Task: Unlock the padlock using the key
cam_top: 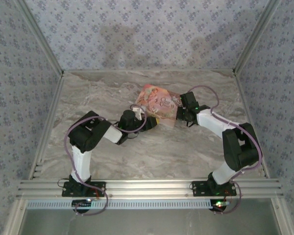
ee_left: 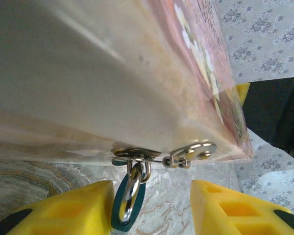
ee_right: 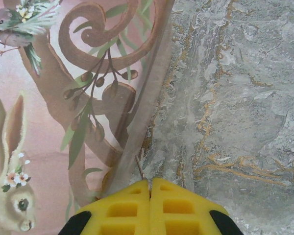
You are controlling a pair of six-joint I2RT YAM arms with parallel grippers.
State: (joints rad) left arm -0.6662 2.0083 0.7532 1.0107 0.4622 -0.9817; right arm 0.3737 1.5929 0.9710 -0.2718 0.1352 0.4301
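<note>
You have two arms, the left arm (cam_top: 88,134) and the right arm (cam_top: 235,142). Each carries one gripper with two yellow fingers (ee_left: 73,210): the left gripper (ee_left: 152,205) and the right gripper (ee_right: 150,196). You also have one pink picture box (cam_top: 157,103), one teal padlock (ee_left: 129,198) and one metal hasp (ee_left: 186,154), and on the lid you can count one rabbit (ee_right: 12,196) and one bird (ee_right: 14,19).

The left arm (cam_top: 88,139) and right arm (cam_top: 237,144) share one build: black joint housings, white links, purple cables (cam_top: 213,95) looping alongside. The left gripper (ee_left: 152,208) and right gripper (ee_right: 150,210) have yellow fingers (ee_left: 63,213) with square moulded recesses and black ends.
</note>
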